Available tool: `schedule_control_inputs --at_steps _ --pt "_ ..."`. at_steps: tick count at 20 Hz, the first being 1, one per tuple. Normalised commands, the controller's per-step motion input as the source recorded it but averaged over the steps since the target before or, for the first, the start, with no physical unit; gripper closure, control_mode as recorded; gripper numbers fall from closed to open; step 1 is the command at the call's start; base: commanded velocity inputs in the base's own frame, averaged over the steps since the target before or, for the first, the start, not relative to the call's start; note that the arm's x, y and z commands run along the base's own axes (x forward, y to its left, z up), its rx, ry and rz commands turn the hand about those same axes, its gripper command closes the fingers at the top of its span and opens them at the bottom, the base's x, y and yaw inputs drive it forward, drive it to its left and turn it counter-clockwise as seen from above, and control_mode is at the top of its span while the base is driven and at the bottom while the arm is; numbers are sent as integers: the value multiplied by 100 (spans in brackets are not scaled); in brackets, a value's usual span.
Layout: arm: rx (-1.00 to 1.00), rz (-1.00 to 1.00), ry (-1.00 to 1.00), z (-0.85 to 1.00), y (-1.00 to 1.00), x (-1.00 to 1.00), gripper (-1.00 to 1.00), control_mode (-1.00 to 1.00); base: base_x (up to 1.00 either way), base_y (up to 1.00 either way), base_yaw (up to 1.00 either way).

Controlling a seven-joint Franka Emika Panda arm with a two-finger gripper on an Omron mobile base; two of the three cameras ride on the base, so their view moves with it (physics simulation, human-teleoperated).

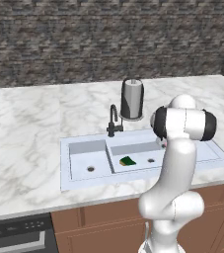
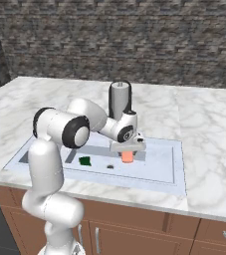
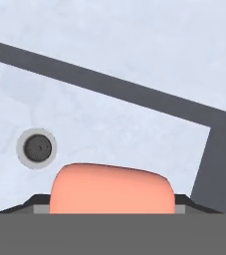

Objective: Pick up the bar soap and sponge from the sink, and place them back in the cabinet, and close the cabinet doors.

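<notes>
- While the hand [image 2: 127, 151] hung over the right basin of the sink [image 2: 176, 164], it was clamped on the bar soap [image 2: 127, 157], whose pink body sat between the two fingertips in the hand view.
- The sponge [image 1: 128, 161] lay on the floor of the same basin, near the drain [image 3: 36, 148] and well apart from the soap.
- Risk: the soap was a smooth, round-edged block, so a shallow grip could let it slip back into the basin during the lift.
- Risk: the black curved faucet [image 1: 113, 121] and the dark cylindrical holder [image 1: 131, 99] stood just behind the sink; a wide swing could strike them.
- Materials: the sink looked smooth and pale grey-white, the counter [image 1: 29, 123] veined marble, the sponge a green top over a yellow layer.
</notes>
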Motion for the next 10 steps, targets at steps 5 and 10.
schedule_control_inputs --at_steps 5,10 --pt "0 0 -7 60 0 -34 100 -100 0 0 0" --pt "0 0 -10 59 8 -41 100 -100 0 0 0"
